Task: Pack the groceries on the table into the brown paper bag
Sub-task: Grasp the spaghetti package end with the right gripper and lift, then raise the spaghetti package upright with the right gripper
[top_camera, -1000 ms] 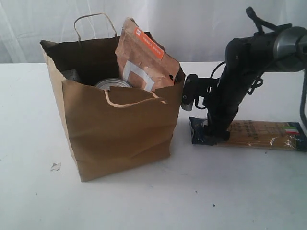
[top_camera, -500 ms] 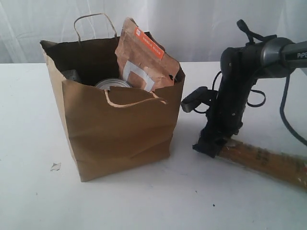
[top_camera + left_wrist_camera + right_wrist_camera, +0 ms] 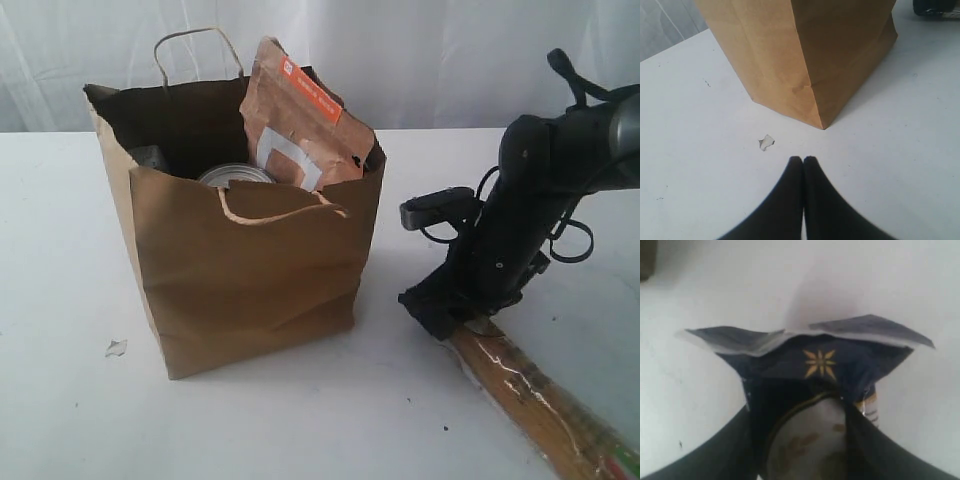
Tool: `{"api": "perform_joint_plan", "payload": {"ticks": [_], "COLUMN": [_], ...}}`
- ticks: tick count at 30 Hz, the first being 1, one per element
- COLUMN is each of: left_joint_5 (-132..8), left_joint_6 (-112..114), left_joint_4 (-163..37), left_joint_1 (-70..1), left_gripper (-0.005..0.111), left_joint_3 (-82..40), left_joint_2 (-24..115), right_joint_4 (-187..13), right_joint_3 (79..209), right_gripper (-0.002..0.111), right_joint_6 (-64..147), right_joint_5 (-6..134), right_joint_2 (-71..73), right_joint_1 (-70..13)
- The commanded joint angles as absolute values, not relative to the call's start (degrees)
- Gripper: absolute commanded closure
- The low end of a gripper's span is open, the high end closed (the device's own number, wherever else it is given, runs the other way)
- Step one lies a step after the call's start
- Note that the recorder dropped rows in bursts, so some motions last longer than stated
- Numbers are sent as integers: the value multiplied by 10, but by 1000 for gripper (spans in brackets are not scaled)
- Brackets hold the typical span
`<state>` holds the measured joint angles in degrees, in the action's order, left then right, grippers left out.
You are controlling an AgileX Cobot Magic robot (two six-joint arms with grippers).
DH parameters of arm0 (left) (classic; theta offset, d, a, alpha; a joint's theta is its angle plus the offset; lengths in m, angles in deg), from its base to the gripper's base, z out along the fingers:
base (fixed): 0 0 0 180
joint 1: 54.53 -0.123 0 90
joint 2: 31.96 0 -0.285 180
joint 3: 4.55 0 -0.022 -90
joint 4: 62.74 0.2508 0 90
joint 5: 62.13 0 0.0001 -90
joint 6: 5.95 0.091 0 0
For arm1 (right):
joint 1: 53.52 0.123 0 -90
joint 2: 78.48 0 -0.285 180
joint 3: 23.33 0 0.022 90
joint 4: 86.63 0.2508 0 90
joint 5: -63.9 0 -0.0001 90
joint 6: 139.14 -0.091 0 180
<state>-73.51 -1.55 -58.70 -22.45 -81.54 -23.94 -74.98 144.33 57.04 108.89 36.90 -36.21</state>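
Note:
The brown paper bag point(image 3: 250, 270) stands upright on the white table point(image 3: 60, 420). The brown pouch with orange label point(image 3: 300, 120) sticks out of its top, and a can point(image 3: 235, 175) shows beside it inside. Right of the bag, my right gripper point(image 3: 445, 310) is shut on the dark-blue end of the spaghetti packet point(image 3: 530, 395), which slants down towards the lower right. The right wrist view shows that end point(image 3: 820, 362) between the fingers of the right gripper point(image 3: 800, 405). My left gripper point(image 3: 803, 160) is shut and empty, well above the table near a bottom corner of the bag point(image 3: 805, 50).
A small white crumb point(image 3: 116, 347) lies on the table left of the bag, and the crumb point(image 3: 766, 143) shows beyond the left fingertips. A grey item point(image 3: 148, 157) sits deep in the bag's left side. White curtain behind.
The right gripper has closed on the packet's blue end and moved nearer the front. The packet, which lay flat pointing right, has swung and now slants towards the lower right.

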Motion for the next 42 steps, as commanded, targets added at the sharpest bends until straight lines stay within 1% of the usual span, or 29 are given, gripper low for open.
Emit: {"api": "perform_joint_plan", "payload": {"ticks": [1,4,6,8,9,11,14,15,16,18,20,28,42], "left_joint_5": [-735,-735,-735,-735,-735,-735,-735,-735,-735,-735,-735,-735,-735], "left_joint_6": [-17,-17,-17,-17,-17,-17,-17,-17,-17,-17,-17,-17,-17], "left_joint_4": [-590,-590,-590,-590,-590,-590,-590,-590,-590,-590,-590,-590,-590], "left_joint_1": [-224,-224,-224,-224,-224,-224,-224,-224,-224,-224,-224,-224,-224], "left_gripper": [106,106,106,106,106,106,106,106,106,106,106,106,106], "left_joint_3": [-818,-818,-818,-818,-818,-818,-818,-818,-818,-818,-818,-818,-818], "left_joint_2": [-242,-242,-242,-242,-242,-242,-242,-242,-242,-242,-242,-242,-242], "right_joint_4": [-747,-776,-794,-798,-797,-796,-796,-796,-796,-798,-799,-850,-837], "right_joint_3": [1435,1434,1434,1434,1434,1434,1434,1434,1434,1434,1434,1434,1434], "right_gripper": [108,108,108,103,98,83,50,42,35,28,26,26,25], "right_joint_6": [412,346,339,380,405,434,436,434,425,409,409,409,430], "right_joint_5": [1033,1010,1007,1014,1022,1036,1044,1042,1038,1030,1021,1006,980], "right_joint_2": [359,358,358,358,358,357,348,343,340,333,326,335,388], "right_joint_1": [-371,-375,-376,-376,-376,-376,-376,-376,-376,-376,-376,-376,-364]}}
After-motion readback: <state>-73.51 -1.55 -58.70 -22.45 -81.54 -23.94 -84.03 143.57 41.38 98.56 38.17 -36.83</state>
